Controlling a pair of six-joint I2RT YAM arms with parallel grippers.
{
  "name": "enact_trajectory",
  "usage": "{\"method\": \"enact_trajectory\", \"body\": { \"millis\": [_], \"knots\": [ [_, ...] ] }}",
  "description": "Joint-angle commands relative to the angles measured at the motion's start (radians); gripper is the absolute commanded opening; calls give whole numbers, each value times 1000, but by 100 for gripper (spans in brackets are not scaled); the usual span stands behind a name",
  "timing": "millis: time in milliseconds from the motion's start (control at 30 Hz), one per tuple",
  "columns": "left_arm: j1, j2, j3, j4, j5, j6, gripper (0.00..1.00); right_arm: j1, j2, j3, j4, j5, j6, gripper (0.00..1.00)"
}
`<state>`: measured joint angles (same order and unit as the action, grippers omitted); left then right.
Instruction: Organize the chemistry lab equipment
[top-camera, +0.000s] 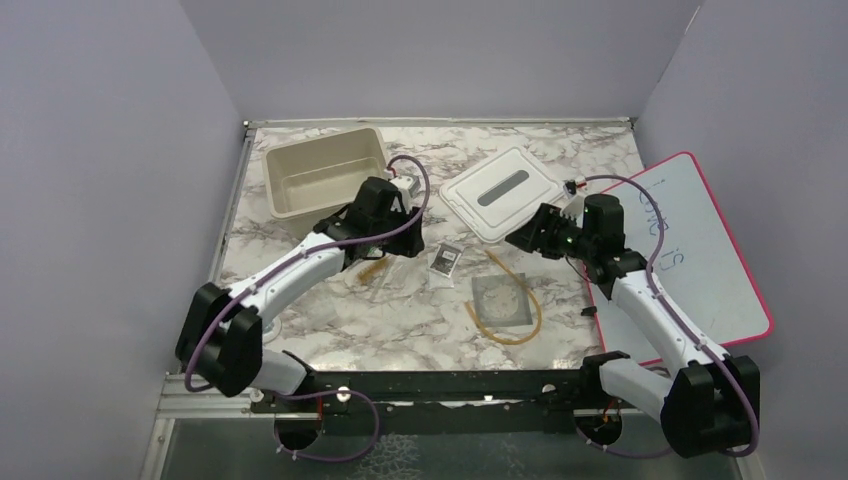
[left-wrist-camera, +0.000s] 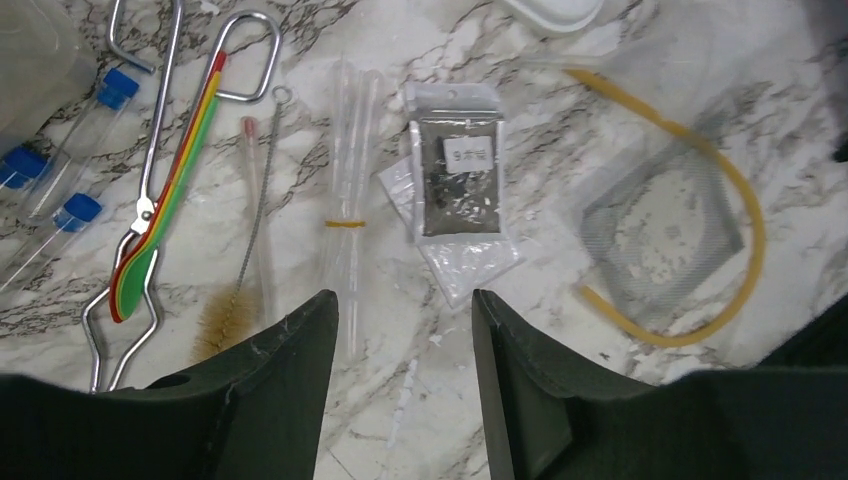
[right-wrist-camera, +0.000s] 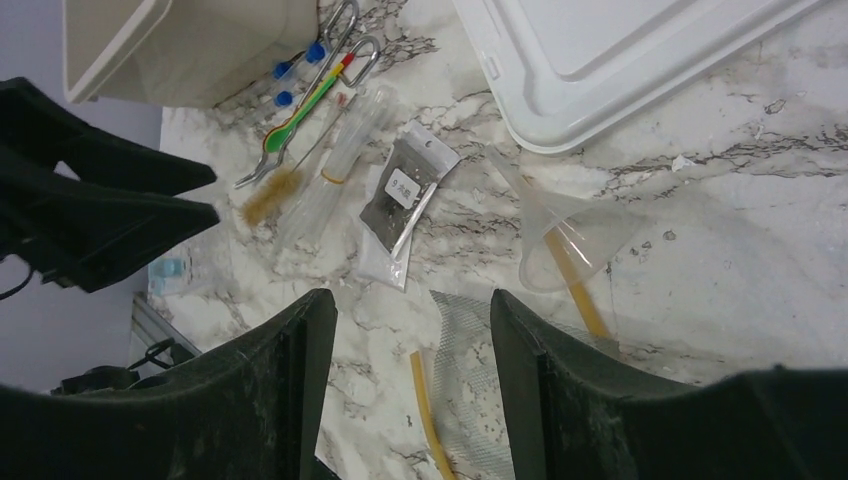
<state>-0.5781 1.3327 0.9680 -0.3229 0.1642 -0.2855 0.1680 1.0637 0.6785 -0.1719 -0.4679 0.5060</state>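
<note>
— Where do your pincers stand?

— My left pincer (left-wrist-camera: 400, 300) hangs above the marble table (left-wrist-camera: 560, 60) with its jaws apart and nothing between them. My right pincer (right-wrist-camera: 412, 300) is the same, jaws apart and empty.

— Which way do the long things point?

— From my left wrist, the tongs (left-wrist-camera: 150, 160) run from their loops at the top down to the lower left, and the green-handled spoon (left-wrist-camera: 170, 195) lies along them. The brush (left-wrist-camera: 232, 320) has its bristles low and its wire ring up. The banded clear rods (left-wrist-camera: 348, 222) and the packet (left-wrist-camera: 458, 170) stand nearly upright in the frame.

— And the other views?

— My right wrist shows a clear funnel (right-wrist-camera: 575, 240) lying on the rubber tube (right-wrist-camera: 585, 300), beside the mesh square (right-wrist-camera: 465, 370). Only the overhead shows the whiteboard (top-camera: 700, 260).
</note>
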Motion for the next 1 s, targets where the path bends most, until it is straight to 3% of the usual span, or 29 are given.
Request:
{"method": "enact_trajectory", "body": {
  "millis": [0,267,533,867,967],
  "knots": [
    [-3,147,48,-34,-77,83,53,-8,-10,-40,136,-51,44,62],
    [-3,350,170,-80,-53,155,53,-7,-1,-75,190,-94,58,62],
    [-16,497,265,-118,2,190,37,-7,26,-94,209,-107,47,62],
    [-40,592,295,-161,-71,226,33,-7,67,-94,198,-90,26,62],
    [-42,588,303,-184,-81,248,24,-7,55,-94,191,-82,35,62]
  ]
}}
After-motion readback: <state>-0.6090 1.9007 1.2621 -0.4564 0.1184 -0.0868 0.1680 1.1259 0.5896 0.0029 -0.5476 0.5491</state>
